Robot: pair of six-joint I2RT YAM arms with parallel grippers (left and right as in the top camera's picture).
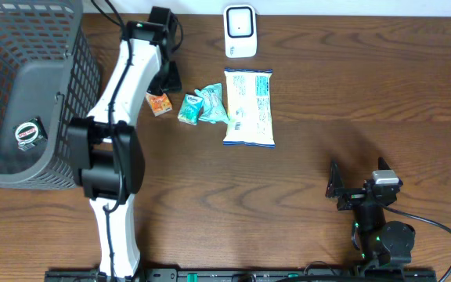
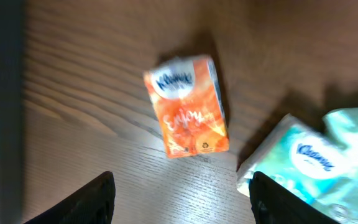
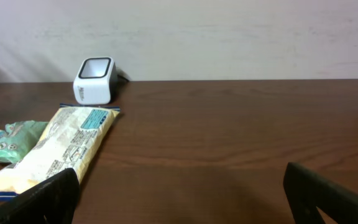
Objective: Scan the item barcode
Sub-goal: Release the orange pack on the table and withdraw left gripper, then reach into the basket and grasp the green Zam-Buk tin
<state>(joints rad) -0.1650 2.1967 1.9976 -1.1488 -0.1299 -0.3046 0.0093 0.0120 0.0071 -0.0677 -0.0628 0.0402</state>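
Observation:
A small orange tissue pack (image 2: 188, 106) lies flat on the wooden table, also seen from overhead (image 1: 160, 103). My left gripper (image 2: 182, 200) hovers just short of it, open, with only bare table between its fingers (image 2: 92, 202). From above, the left gripper (image 1: 167, 81) sits at the table's back, just behind the pack. The white barcode scanner (image 1: 240, 31) stands at the back centre, window facing up (image 3: 95, 79). My right gripper (image 3: 179, 199) rests open and empty near the front right (image 1: 343, 188).
Teal tissue packs (image 1: 203, 106) lie right of the orange one, one close to my right finger (image 2: 303, 162). A long pale snack bag (image 1: 249, 107) lies below the scanner. A grey wire basket (image 1: 53, 86) at the left holds a small round item (image 1: 28, 133).

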